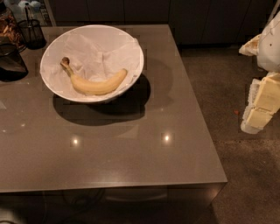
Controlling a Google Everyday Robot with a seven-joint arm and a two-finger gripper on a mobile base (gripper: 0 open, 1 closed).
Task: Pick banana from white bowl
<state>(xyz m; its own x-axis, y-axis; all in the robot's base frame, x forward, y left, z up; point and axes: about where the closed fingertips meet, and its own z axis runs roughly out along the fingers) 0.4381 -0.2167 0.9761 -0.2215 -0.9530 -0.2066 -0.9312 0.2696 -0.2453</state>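
Note:
A pale-yellow banana (95,83) with a dark brown stem tip lies curved in the white bowl (131,43), on crumpled white paper, stem pointing to the upper left. The bowl stands on the back left part of a grey-brown table (144,153). My gripper (261,104) hangs at the right edge of the view, off the table over the floor, well to the right of the bowl and apart from the banana. It holds nothing that I can see.
A dark wire-mesh cup (31,33) stands at the table's back left corner, with dark containers (9,61) at the left edge. Dark cabinets (175,13) run along the back. Speckled floor (227,87) lies right of the table.

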